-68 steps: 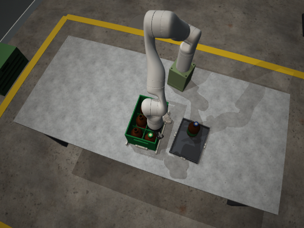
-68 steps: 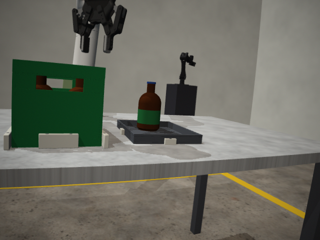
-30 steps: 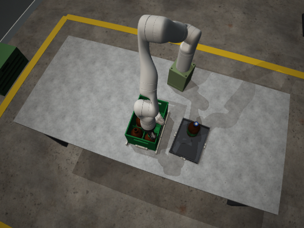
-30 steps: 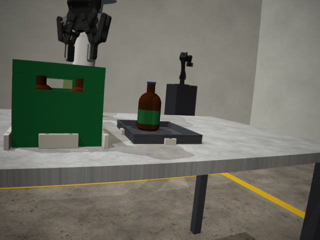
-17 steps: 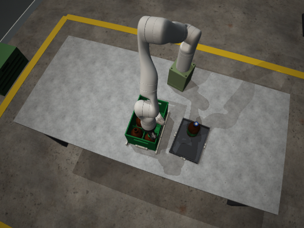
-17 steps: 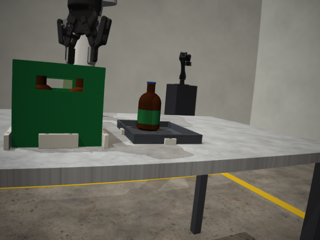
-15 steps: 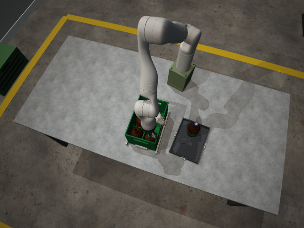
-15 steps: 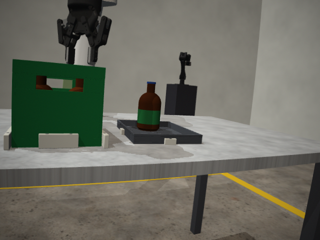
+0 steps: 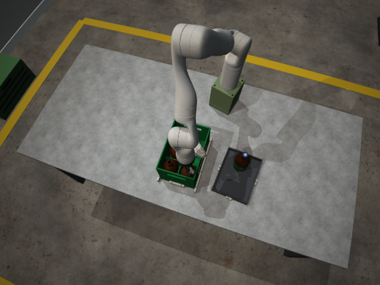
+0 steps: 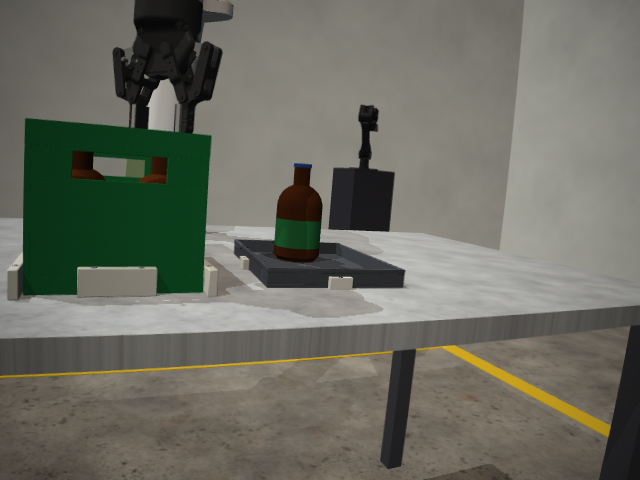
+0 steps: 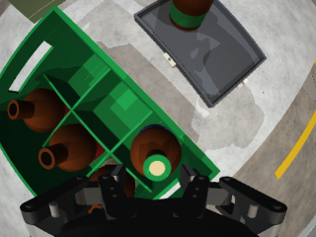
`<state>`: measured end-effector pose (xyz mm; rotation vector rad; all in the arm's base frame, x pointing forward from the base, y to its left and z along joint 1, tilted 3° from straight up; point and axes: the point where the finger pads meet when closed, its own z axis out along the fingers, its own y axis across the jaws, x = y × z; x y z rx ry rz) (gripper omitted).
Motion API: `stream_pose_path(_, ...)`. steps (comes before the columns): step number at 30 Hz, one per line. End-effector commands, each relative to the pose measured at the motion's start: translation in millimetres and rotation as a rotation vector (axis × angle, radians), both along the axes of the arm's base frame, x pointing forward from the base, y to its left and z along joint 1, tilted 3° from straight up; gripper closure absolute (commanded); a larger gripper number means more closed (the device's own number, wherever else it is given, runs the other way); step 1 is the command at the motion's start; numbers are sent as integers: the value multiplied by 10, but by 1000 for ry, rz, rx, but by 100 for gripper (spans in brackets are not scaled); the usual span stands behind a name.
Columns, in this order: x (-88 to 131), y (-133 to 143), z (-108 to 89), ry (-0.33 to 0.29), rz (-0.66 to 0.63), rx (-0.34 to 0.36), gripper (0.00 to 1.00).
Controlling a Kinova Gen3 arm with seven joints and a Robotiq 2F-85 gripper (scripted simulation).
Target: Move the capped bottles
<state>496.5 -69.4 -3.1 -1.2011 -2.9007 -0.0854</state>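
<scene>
The black two-fingered hand (image 9: 190, 170) (image 10: 159, 121) (image 11: 153, 173) stands partly open, holding nothing, above the green-capped brown bottle (image 11: 156, 148) in the green plastic crate (image 9: 176, 178) (image 10: 114, 222) (image 11: 129, 79)

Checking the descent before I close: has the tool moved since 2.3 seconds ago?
Yes: in the exterior view the tool is lower, nearer the green crate's rim.
</scene>
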Motion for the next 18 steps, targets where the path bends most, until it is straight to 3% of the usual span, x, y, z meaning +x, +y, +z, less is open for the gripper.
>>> stream_pose_path(1, -5, 12, -48, 4, 1, 1, 40)
stream_pose_path(18, -6, 24, -215, 3, 1, 1, 40)
